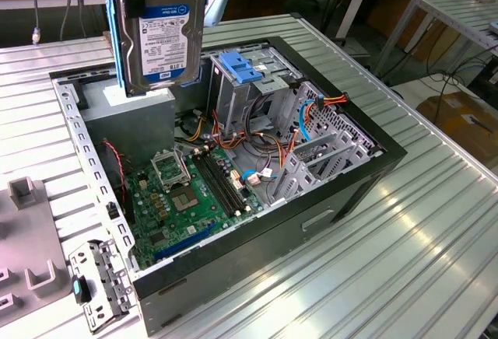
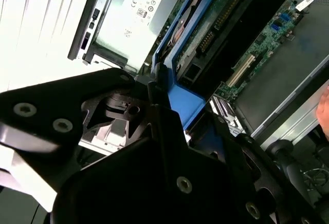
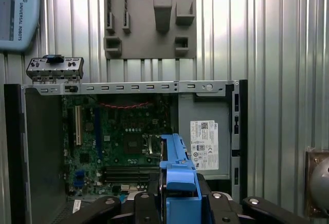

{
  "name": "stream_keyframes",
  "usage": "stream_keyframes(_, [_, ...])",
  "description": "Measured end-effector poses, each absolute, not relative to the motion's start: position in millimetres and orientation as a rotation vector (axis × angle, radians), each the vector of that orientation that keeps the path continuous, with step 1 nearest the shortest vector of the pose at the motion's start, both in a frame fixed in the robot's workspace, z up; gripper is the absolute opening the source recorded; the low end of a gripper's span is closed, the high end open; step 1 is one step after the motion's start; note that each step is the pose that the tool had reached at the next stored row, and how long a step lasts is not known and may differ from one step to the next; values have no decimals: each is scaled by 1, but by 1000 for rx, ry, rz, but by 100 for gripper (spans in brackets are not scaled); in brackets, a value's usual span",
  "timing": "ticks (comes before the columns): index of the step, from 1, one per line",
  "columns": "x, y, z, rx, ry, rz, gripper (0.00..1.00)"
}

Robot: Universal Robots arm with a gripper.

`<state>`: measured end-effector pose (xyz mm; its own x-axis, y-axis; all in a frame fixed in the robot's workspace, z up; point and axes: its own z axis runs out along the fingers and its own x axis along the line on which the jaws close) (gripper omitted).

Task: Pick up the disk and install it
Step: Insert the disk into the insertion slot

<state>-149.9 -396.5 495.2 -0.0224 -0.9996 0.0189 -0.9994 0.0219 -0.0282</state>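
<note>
The jaws are clamped tight on the disk (image 1: 165, 32). In the first wrist view their two black sides sit on either side of the blue frame (image 3: 177, 175) that goes round the disk, and they touch it. I think they pinch the frame and not the bare metal, but the jaws hide that spot, so I am not sure.

The disk hangs upright in the air, with its label facing the exterior view. It is above the open computer case (image 1: 342, 191), over the corner where the grey metal box (image 1: 128, 106) with the white sticker sits. Just to the exterior view's right of the disk is a metal cage with a blue tab (image 1: 241, 67) on top. The green board (image 1: 187, 199) lies flat in the bottom of the case. The case stands on the ribbed metal table (image 1: 420, 261).

The disk looks hard and stiff, and likely heavy for how big it is. Its metal sides are smooth and could slip. The plastic frame may bend a little. A bump could hurt the parts inside. The frame's long edges look like the best place to hold.
</note>
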Motion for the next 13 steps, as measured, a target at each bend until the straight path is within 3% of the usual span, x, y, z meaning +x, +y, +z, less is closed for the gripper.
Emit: stream_keyframes(13, [-149, -400, 495, -2192, 2241, -52, 37])
